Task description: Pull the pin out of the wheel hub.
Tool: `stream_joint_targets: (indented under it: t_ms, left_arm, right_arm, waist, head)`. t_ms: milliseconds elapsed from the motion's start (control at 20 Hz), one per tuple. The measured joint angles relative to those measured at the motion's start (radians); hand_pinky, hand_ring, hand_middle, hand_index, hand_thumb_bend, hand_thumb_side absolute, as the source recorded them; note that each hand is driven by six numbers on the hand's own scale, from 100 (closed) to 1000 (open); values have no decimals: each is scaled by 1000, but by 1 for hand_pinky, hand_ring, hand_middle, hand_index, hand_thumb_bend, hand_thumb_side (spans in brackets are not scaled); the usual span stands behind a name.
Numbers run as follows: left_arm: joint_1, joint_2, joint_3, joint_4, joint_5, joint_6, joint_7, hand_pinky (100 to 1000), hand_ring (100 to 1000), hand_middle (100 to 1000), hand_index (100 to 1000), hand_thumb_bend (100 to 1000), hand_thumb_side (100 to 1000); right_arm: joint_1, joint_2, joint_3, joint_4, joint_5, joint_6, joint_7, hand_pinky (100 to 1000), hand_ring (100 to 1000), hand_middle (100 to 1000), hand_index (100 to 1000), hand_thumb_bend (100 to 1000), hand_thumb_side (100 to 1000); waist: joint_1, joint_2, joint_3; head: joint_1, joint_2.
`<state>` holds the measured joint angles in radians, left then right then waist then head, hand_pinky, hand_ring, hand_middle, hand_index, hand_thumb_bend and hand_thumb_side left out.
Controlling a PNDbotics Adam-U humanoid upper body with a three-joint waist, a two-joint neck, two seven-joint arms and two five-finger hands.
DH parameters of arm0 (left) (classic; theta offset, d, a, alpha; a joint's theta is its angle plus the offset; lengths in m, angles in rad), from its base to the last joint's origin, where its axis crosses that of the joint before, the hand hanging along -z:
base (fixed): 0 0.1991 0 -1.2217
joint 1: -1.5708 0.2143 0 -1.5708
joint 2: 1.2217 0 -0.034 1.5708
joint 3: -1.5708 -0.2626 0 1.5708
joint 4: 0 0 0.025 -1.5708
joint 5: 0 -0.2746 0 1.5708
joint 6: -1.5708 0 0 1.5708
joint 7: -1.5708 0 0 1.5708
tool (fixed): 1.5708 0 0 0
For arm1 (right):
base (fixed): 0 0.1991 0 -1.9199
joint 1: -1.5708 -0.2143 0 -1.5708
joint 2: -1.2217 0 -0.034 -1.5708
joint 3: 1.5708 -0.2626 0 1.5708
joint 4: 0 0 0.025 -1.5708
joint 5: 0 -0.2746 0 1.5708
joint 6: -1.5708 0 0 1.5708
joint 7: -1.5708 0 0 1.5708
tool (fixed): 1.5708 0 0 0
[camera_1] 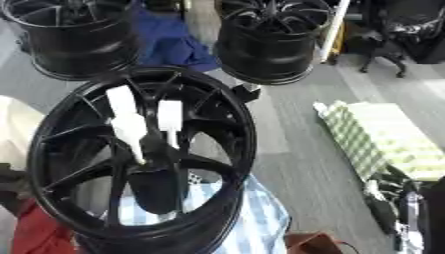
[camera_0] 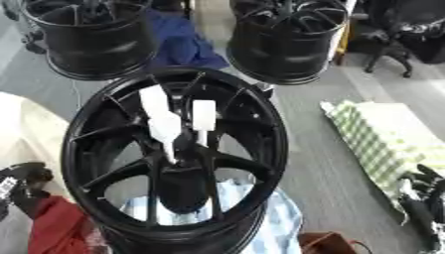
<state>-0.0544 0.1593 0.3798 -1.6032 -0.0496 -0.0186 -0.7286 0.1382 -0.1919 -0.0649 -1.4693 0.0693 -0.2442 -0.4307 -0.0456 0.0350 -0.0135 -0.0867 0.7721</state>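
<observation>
2 white pins (camera_0: pixel 165 126) in wheel hub (camera_0: pixel 178 163), well apart from right robot hand (camera_0: pixel 426 198).

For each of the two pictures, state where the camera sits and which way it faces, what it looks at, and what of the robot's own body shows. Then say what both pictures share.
Left eye view: in the robot's head, looking down at the near wheel hub with white pins; the left hand shows at the left edge, the right hand at the lower right.
Right eye view: same head, set slightly to the right, facing the same way; only the right hand shows clearly.
Shared: the hub, pins, two far wheels, a green-white pad.
</observation>
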Motion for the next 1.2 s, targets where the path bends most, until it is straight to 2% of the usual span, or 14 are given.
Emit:
stream_joint_targets:
  t_ms: [450,1200]
  left_arm:
    - [-7,0,0,0,2,-3,2,663,798,695,802,100,729]
    - [-8,0,0,0,6,-2,2,662,797,693,802,100,732]
  right_arm:
    - [-15,13,47,30,-11,-18,0,626,645,663,823,100,443]
    - [-15,13,59,20,-11,-16,11,626,644,662,825,100,442]
  waist:
    - [4,2,-3]
    - [5,2,-3]
  head:
    - [7,0]
    - [12,0]
